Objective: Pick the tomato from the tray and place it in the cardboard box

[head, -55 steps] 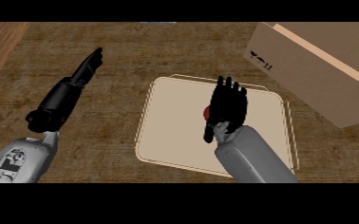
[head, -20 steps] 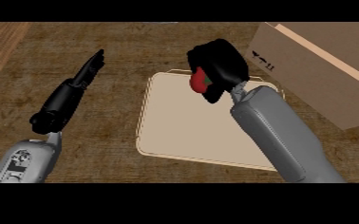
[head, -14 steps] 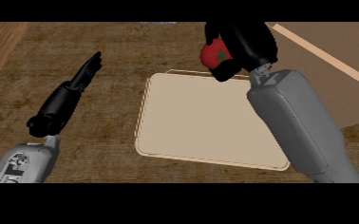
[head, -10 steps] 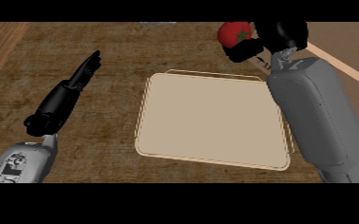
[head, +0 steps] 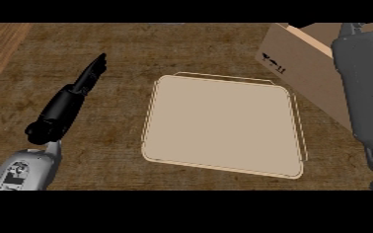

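The beige tray (head: pixel 222 123) lies bare in the middle of the counter, with no tomato on it. The tomato shows nowhere in the head view. The cardboard box (head: pixel 302 74) stands at the tray's upper right, its open top cut off by the view's edge. My right forearm (head: pixel 355 79) rises along the right edge over the box; its hand is out of sight past the top. My left hand (head: pixel 91 74) rests open at the left, fingers straight, well clear of the tray.
The dark wooden counter (head: pixel 182 44) spreads around the tray. A lighter wooden strip (head: pixel 9 37) shows at the upper left corner.
My right hand closed on the tomato, lifted it off the tray and carried it up and right to the box; hand and tomato have left the view. The left arm stayed put.
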